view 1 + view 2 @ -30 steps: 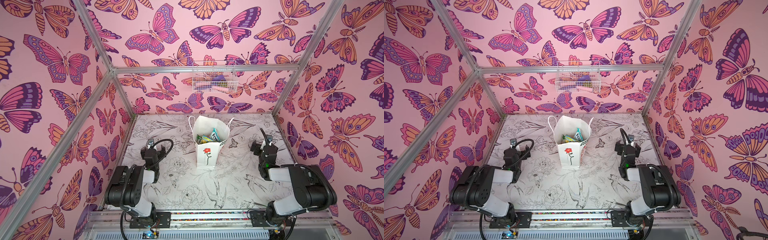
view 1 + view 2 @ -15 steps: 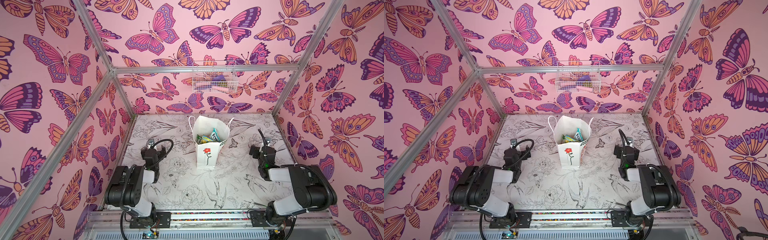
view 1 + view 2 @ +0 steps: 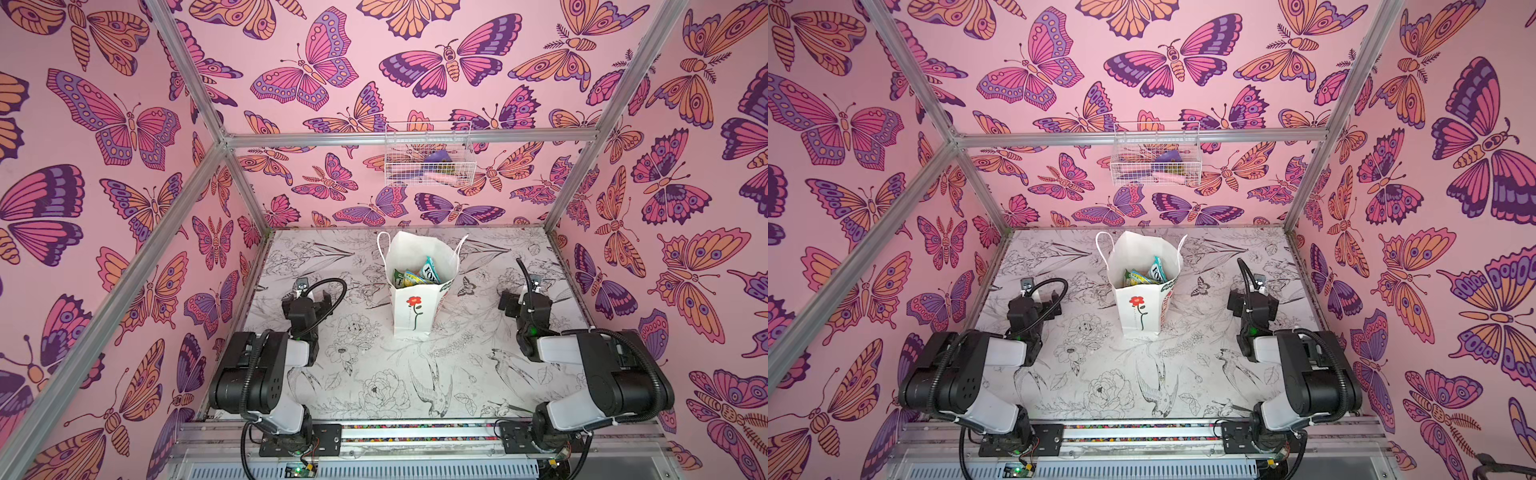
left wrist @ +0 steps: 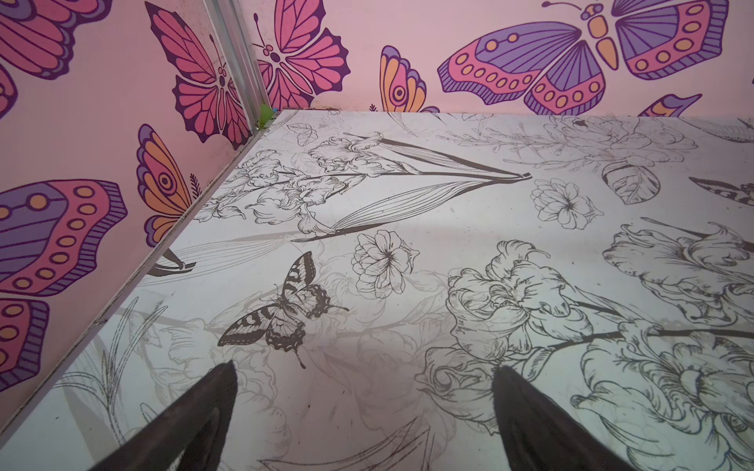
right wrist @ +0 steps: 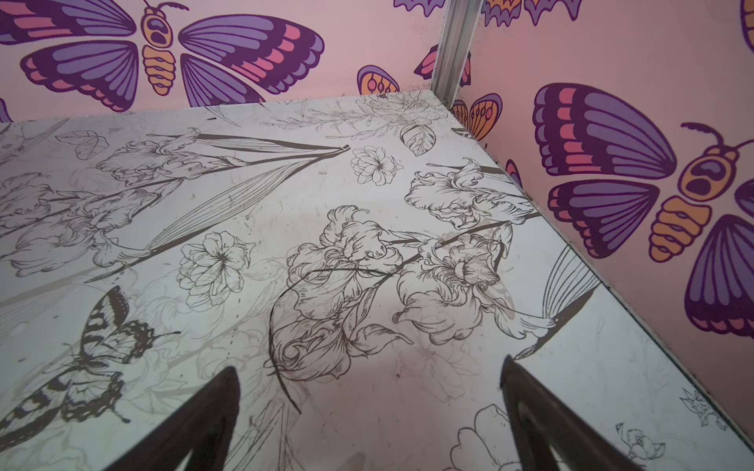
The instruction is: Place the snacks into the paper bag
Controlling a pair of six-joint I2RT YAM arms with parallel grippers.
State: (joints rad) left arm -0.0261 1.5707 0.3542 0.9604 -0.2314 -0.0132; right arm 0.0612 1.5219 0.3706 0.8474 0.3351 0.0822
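Note:
The paper bag (image 3: 409, 316) (image 3: 1133, 316), white with a red flower on its front, stands upright and open at mid-table in both top views. Snacks (image 3: 417, 275) (image 3: 1144, 274), green-yellow and teal packets, lie inside it. My left gripper (image 3: 311, 296) (image 3: 1039, 298) rests low to the left of the bag, apart from it. The right gripper (image 3: 521, 298) (image 3: 1252, 297) rests to the right, also apart. In the wrist views the left gripper (image 4: 365, 367) and the right gripper (image 5: 367, 369) stand open, with only the printed table between their fingers.
A white wire basket (image 3: 428, 160) (image 3: 1156, 160) hangs on the back wall above the table and holds a purple item. The flower-printed table (image 3: 374, 374) is walled in pink on three sides. Both arm bases sit at the front rail.
My right gripper has shifted slightly to the left and towards the front. The left arm, the bag and its contents have not moved.

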